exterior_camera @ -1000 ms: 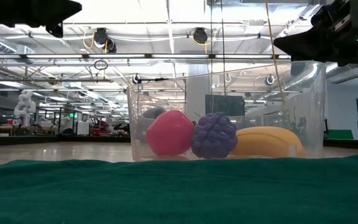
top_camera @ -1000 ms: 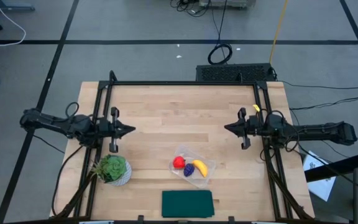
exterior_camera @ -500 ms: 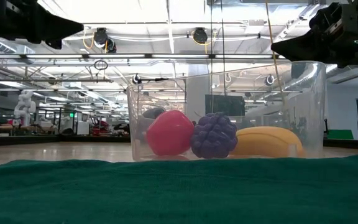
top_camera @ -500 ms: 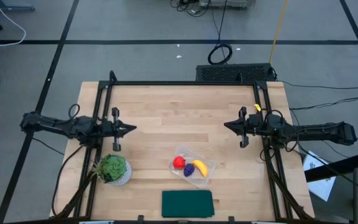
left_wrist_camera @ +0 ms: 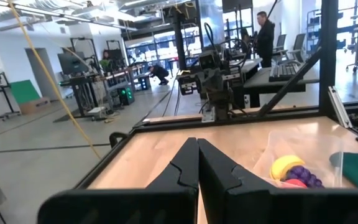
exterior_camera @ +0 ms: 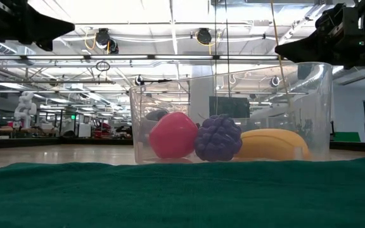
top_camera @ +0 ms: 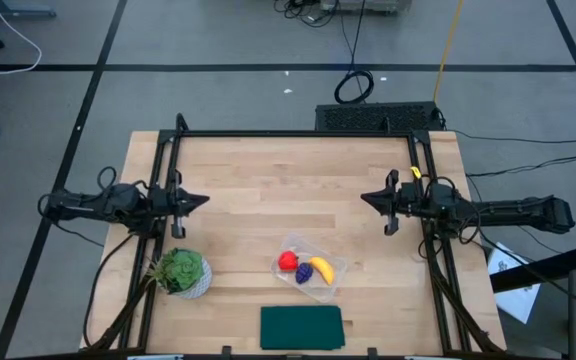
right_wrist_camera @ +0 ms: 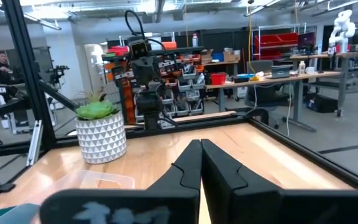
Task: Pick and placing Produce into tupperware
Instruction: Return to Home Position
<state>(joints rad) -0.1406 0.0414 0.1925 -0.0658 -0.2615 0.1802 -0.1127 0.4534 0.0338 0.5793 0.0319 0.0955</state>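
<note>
**A:** Where was the produce at that point?

**B:** All three pieces were inside the tupperware (top_camera: 333,270), around 6 o'clock from the middle of the table (top_camera: 288,170). The red fruit (top_camera: 287,262), grape bunch (top_camera: 304,272) and banana (top_camera: 321,268) lay side by side. From table height they seemed to rest on its floor, though the clear wall made that hard to confirm.

**A:** And the grippers?

**B:** The left gripper (top_camera: 200,200) hung at 9 o'clock and the right gripper (top_camera: 366,199) at 3 o'clock. Both were well apart from the container. Each wrist view showed its two fingers pressed together with nothing between them.

**A:** So what did the return home ask for?

**B:** Mostly restraint, I'd judge. Each arm should draw straight back toward its own table edge, keeping its height and its fingers together. Neither should swing toward 6 o'clock, where the filled container stood just short of the green cloth (top_camera: 301,327). The left arm needed the most care, because the potted plant (top_camera: 180,271) stood near it, at about 7 o'clock. A slow, level retreat would disturb nothing.
</note>
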